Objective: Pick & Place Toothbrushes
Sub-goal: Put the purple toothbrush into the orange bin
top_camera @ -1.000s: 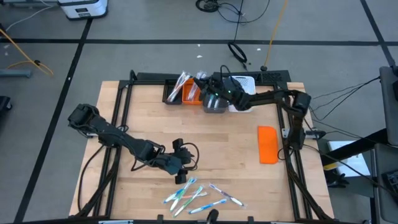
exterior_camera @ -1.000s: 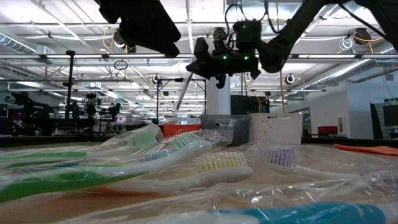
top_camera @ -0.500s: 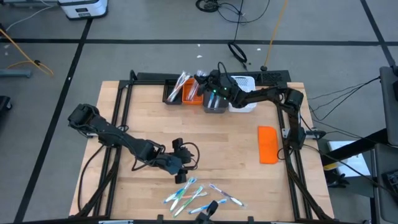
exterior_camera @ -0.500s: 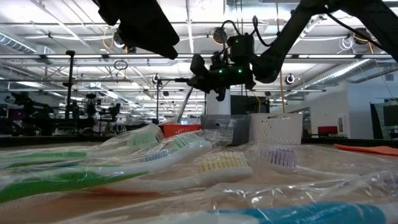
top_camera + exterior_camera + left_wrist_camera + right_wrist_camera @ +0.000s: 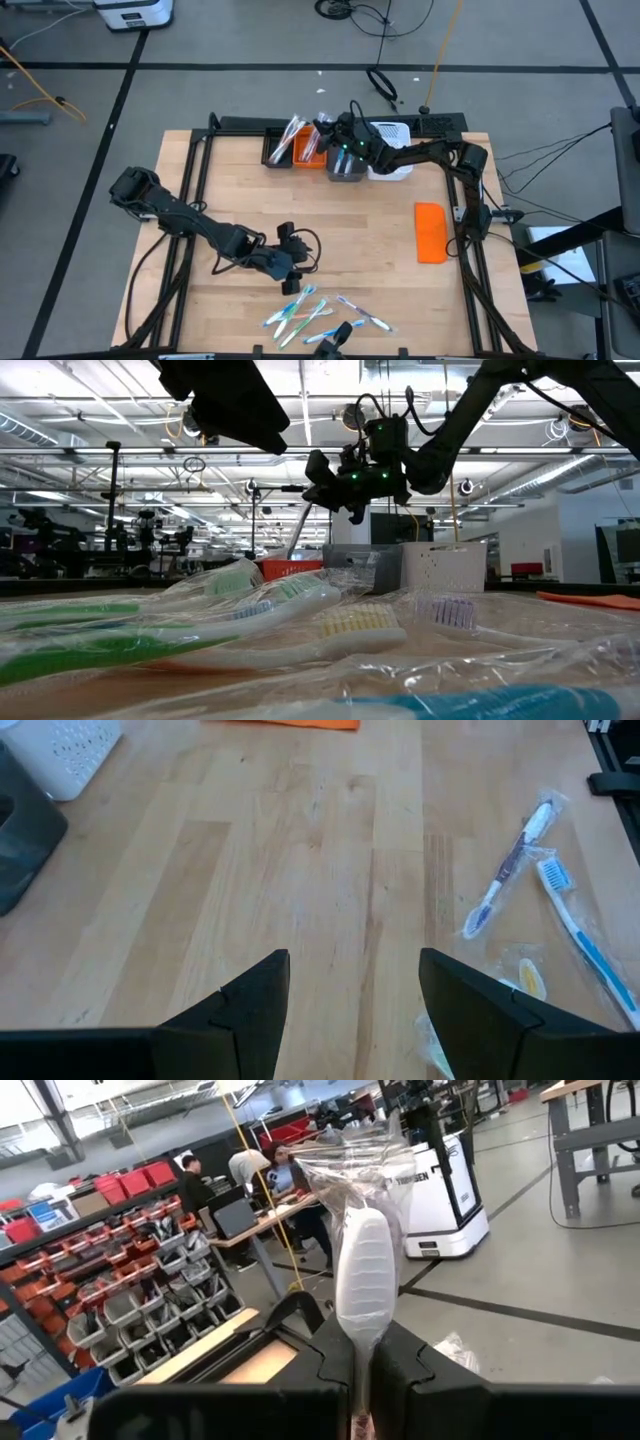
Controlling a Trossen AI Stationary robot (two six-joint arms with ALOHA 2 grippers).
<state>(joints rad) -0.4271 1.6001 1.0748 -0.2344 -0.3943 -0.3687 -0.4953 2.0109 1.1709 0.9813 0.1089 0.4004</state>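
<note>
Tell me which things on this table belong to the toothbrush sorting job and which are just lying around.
Job: loose toothbrushes; wrapped toothbrush in right gripper; orange bin, dark bin, white basket; left gripper, open.

Lying about: flat orange block.

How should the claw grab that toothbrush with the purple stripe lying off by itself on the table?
Best guess: the left claw, open above the wood, should come straight down on the purple-striped toothbrush and pinch the thin middle of its handle across its width. It lies flat in crinkly wrap, clear of the blue toothbrush there but near it at the head end.
</note>
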